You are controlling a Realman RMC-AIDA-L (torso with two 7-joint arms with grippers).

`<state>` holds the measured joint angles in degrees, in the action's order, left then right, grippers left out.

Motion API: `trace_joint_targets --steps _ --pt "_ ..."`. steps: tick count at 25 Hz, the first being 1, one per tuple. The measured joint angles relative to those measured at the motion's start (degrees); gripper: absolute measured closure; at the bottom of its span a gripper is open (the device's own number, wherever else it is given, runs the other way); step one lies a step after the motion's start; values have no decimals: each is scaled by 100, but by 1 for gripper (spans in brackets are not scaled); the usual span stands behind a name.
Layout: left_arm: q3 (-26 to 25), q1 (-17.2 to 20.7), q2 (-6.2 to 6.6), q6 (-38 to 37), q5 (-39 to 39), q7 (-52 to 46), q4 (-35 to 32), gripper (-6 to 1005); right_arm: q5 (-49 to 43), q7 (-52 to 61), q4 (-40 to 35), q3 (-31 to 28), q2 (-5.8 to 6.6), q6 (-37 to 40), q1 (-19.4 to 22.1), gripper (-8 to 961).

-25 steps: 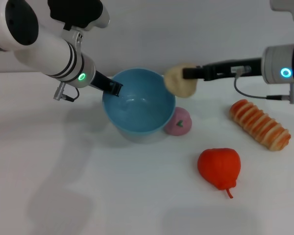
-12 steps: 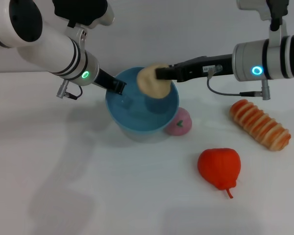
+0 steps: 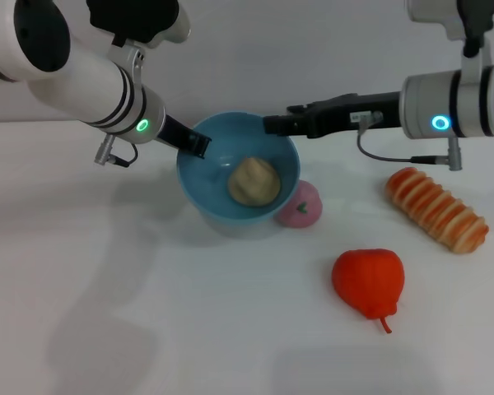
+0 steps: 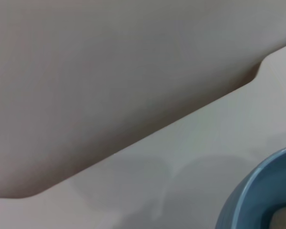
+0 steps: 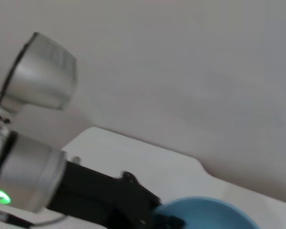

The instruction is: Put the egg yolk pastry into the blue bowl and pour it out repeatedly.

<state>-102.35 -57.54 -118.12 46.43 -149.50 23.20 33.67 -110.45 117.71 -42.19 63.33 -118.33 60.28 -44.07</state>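
A: Where's the left hand (image 3: 199,148)?
B: On the far-left rim of the bowl (image 3: 204,206), clenched on its wall.
A: And the pastry (image 3: 253,181)?
B: Lying loose inside the bowl, just right of that hand and below the right hand (image 3: 272,124).
A: The right hand?
B: Over the bowl's far-right rim, empty; its fingers are parted.
A: Anything else?
B: A pink ball (image 3: 300,206) touches the bowl below the right hand; farther right on the table (image 3: 107,313) lie a red fruit (image 3: 368,281) and a striped roll (image 3: 435,209).
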Motion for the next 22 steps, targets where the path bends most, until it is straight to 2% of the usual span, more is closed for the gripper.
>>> trace_joint_targets --steps 2,8,11,17,21,22 --pt "29 34 0 -125 2 0 0 999 4 -343 -209 -3 0 -35 229 460" --pt "64 105 0 -396 0 0 -45 999 85 -1144 -1225 -7 -34 -300 1315 439" --pt "103 112 -4 -519 -1 0 -50 999 715 -2029 -1329 -7 -63 -567 1742 432" --pt "219 110 -14 -617 -1 9 -29 999 3459 -4708 -611 -10 -54 -683 2374 430" --pt "273 96 -11 -795 -1 18 71 1000 4517 -6278 182 -173 -65 -743 2569 431" --pt "319 90 -9 -852 -1 22 93 1000 4517 -6278 182 -173 -65 -743 2569 431"
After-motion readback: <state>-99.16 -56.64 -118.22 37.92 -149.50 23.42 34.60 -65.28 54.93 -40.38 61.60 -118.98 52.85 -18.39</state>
